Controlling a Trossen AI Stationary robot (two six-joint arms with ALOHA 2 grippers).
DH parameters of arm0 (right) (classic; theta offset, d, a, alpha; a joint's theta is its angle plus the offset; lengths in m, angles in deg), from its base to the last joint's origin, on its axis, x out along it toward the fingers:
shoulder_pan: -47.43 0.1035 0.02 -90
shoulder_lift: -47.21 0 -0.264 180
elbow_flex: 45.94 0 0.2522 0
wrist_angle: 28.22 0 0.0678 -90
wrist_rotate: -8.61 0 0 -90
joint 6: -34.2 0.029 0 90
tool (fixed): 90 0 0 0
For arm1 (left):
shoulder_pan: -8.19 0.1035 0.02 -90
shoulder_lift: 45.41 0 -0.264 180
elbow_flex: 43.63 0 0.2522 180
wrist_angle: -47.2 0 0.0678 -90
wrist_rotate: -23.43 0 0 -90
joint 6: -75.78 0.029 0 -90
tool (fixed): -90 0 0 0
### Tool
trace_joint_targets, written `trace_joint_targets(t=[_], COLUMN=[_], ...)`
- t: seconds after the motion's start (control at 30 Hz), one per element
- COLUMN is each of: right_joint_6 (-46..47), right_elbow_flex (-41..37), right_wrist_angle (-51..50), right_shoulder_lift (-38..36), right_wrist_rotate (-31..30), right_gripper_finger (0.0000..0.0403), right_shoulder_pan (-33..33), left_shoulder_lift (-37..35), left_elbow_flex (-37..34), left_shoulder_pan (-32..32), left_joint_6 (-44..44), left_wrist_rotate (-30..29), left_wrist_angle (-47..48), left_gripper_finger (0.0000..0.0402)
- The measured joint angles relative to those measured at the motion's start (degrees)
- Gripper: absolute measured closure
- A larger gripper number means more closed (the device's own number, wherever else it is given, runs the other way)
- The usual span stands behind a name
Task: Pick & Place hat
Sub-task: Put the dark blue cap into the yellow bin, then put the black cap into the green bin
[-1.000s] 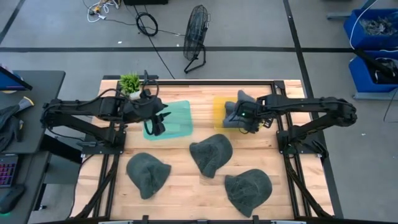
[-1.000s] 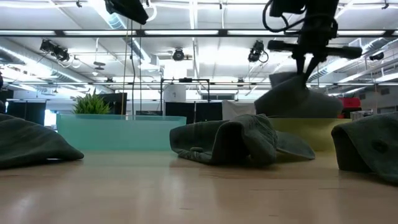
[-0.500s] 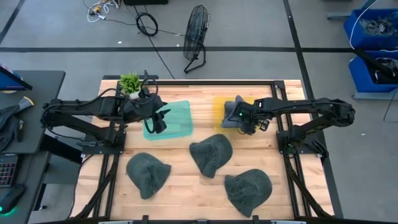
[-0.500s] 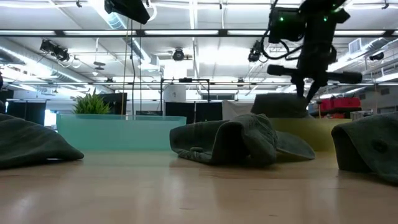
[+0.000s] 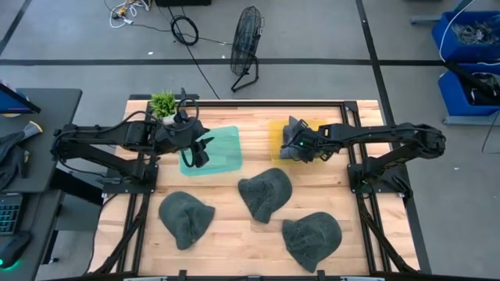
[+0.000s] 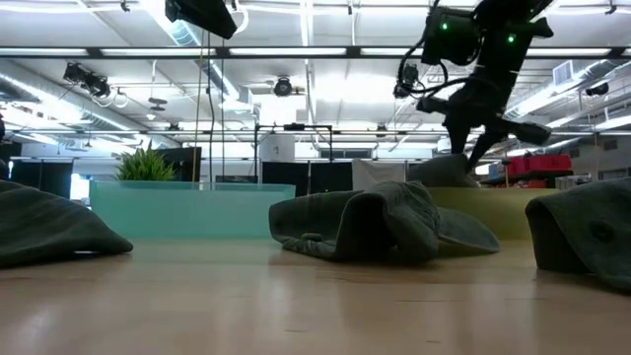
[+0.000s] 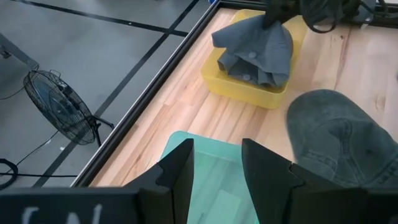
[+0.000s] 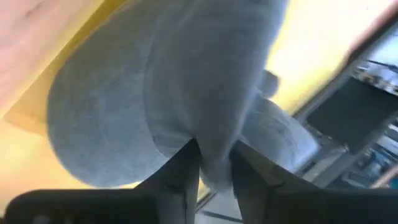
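Note:
The grey hat [image 7: 256, 51] lies bunched in the yellow tray [image 7: 241, 93] at the far right of the table, also seen in the high view [image 5: 292, 131]. My right gripper [image 5: 300, 147] is low over that tray, tipped, and opening on the hat. My left gripper [image 5: 199, 156] hangs open over the teal tray [image 5: 226, 142], touching nothing. Three more grey hats rest flat on the wood: one near left [image 5: 186, 219], one in the middle [image 5: 266, 193], one near right [image 5: 312, 239]. My right gripper [image 8: 214, 158] has a raised fold of the hat's cloth [image 8: 211, 134] loosely between its two fingers. It comes from above, slanting in from the table's right. The hat's body [image 8: 106, 118] sags slack below the fingers and rests in the yellow tray [image 8: 25, 155].
A small potted plant [image 5: 163, 104] stands at the far left corner behind the teal tray. The middle hat [image 6: 365, 225] lies just in front of the yellow tray [image 6: 498, 212]. A black frame runs along the table's edges. Bare wood shows between the trays.
My right gripper has come down toward the yellow tray, shifted a little toward the table's left and tipped over. The hat, which hung lifted below the fingers, has sunk and bunched into the tray. The gripper has begun to open on it.

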Motion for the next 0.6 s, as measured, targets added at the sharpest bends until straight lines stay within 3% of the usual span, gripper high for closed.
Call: trace_joint_targets(t=[0.37,0.47,0.6], right_joint_6=[15.1,17.2,25.6], right_elbow_flex=[6.8,8.1,9.9], right_wrist_angle=[-5.4,-5.1,-2.0], right_shoulder_lift=[-3.0,-3.7,-3.9], right_wrist_rotate=[-0.4,-0.7,2.2], right_gripper_finger=[0.0307,0.0307,0.0309], right_shoulder_pan=[4.7,6.8,10.6], left_shoulder_lift=[0.0,0.0,0.0], left_elbow_flex=[0.0,0.0,-0.4], left_shoulder_pan=[-0.3,-0.8,-3.2], left_joint_6=[0.0,0.0,1.3], left_wrist_rotate=[1.8,7.2,19.5], left_wrist_angle=[3.1,7.3,15.9], left_gripper_finger=[0.0264,0.0264,0.0264])
